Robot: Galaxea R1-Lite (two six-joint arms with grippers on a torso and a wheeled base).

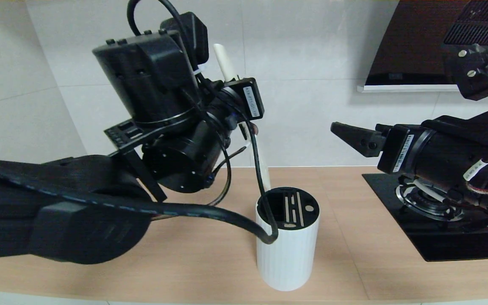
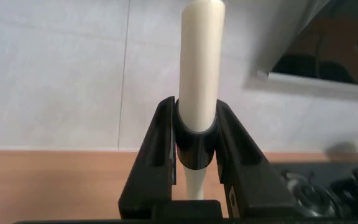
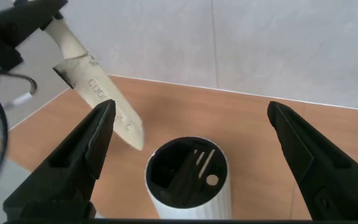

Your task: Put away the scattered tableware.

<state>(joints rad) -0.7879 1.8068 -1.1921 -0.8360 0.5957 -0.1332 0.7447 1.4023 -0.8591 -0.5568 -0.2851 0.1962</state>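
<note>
Tableware in hand is a cream-coloured knife (image 3: pixel 98 90) with a rounded handle and a pale blade. It is clamped at the handle by the left hand (image 2: pixel 197 118) and held tilted, tip down, close by the rim of the white ribbed cylindrical holder (image 1: pixel 288 250). Contact with the rim cannot be made out. The tilt is judged to aim the blade at the holder's black slotted top (image 1: pixel 295 207). The holder is stood on the light wooden tabletop (image 1: pixel 184 258). The right hand (image 3: pixel 188 112) is held spread wide to the right of the holder, probably so that it can be steadied.
</note>
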